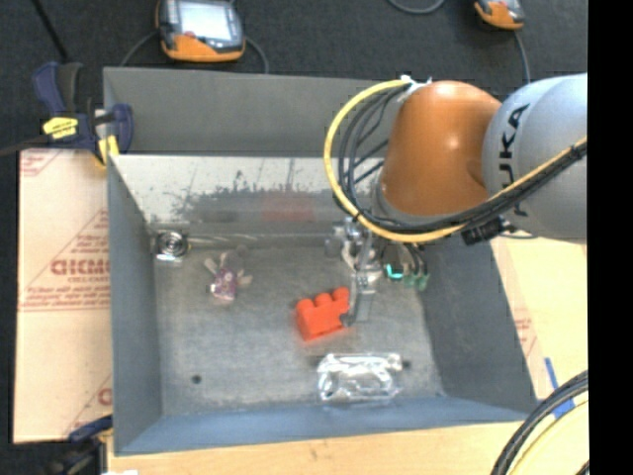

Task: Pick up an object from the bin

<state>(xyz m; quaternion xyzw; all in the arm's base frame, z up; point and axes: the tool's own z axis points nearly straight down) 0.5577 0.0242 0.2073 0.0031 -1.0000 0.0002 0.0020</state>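
grey bin [198,359] floor, hand [358,305] low at right edge of red block [318,320], hand's spread unclear

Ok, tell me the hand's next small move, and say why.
Probably nudge the hand slightly toward the view's left, over the red block: it sits at the block's right edge, not centred. The block lies apart from the clear packet below it.

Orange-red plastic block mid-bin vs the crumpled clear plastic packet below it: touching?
Apart. Camera view shows a strip of bare bin floor between the orange-red plastic block and the crumpled clear plastic packet.
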